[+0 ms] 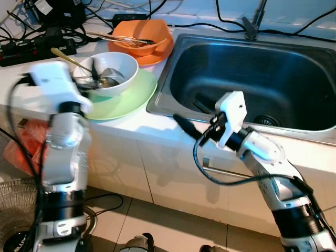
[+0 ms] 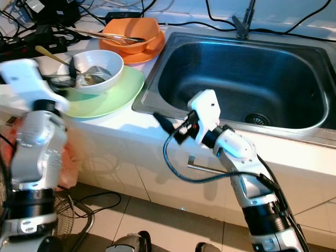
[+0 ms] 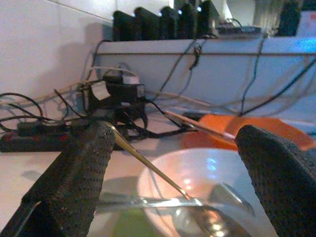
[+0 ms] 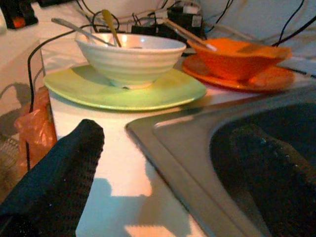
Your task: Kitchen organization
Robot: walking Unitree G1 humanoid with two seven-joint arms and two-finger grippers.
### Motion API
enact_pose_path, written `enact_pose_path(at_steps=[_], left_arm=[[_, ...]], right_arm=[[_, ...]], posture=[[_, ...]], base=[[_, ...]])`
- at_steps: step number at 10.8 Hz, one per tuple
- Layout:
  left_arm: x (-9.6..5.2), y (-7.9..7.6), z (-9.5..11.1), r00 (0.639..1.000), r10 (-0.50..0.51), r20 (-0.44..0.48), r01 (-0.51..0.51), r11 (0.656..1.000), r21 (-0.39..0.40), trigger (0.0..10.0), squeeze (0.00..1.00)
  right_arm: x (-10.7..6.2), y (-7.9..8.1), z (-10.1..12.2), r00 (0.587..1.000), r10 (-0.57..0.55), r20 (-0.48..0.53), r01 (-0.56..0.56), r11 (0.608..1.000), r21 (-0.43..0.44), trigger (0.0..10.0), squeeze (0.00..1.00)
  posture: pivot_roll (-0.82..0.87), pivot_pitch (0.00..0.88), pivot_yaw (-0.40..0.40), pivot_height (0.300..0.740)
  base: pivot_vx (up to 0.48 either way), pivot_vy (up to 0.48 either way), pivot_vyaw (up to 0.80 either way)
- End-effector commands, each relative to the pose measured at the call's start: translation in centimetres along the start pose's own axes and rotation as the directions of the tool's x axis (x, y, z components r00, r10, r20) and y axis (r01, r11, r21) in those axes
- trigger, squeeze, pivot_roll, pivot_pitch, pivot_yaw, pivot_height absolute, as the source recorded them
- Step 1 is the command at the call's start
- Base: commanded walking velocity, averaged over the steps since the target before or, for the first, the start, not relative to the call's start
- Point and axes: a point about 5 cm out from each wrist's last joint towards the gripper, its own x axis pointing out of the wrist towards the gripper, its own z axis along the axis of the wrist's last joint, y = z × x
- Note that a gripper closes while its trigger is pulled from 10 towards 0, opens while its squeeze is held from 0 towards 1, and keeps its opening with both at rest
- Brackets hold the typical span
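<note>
Two dish stacks on counter, left of sink (image 1: 273, 68): white bowl (image 1: 113, 73) on green plate (image 1: 131, 97), orange bowl (image 1: 142, 37) on orange plate behind. White bowl holds loose cutlery (image 3: 163, 175); likely ceramic, rigid, smooth, breakable, contents prone to rattle and slide. Best hold judged at rim, clear of handles. Left gripper (image 3: 173, 163) close to bowl, fingers spread wide. Right gripper (image 4: 163, 163) over sink's front edge, fingers apart, empty.

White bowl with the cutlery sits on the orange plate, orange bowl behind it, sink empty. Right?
Not quite. The white bowl sits on the green plate, as the right wrist view shows. The orange bowl has the orange plate under it. The rest holds.
</note>
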Motion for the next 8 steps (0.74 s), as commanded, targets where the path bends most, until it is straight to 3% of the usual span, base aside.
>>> enact_pose_path(at_steps=[1,4,5,8], left_arm=[[0.3,0.9,0.1,0.998,0.056,-0.001,-0.056,0.998,-0.036,10.0,0.00],[0.8,3.2,-0.1,0.987,0.156,-0.028,-0.158,0.984,-0.088,10.0,0.00],[0.9,4.5,-0.6,0.975,0.216,-0.061,-0.221,0.970,-0.103,10.0,0.00],[1.2,6.1,-2.1,0.947,0.282,-0.152,-0.308,0.933,-0.189,10.0,0.00]], right_arm=[[-0.1,0.6,0.4,0.999,0.032,0.008,-0.033,0.999,0.012,10.0,0.00],[-0.4,1.3,-0.2,0.998,0.056,-0.024,-0.055,0.998,0.035,10.0,0.00],[-0.4,1.4,-0.4,0.998,0.060,-0.028,-0.059,0.997,0.039,10.0,0.00],[-0.5,1.7,-0.5,0.996,0.073,-0.042,-0.072,0.997,0.039,10.0,0.00]], posture=[[0.04,0.132,0.054,0.740],[0.04,0.129,0.059,0.740],[0.04,0.129,0.059,0.740],[0.04,0.127,0.056,0.740]], base=[[0.000,0.000,0.00],[0.000,0.000,0.00],[0.000,0.000,0.00],[0.000,0.000,0.00]])
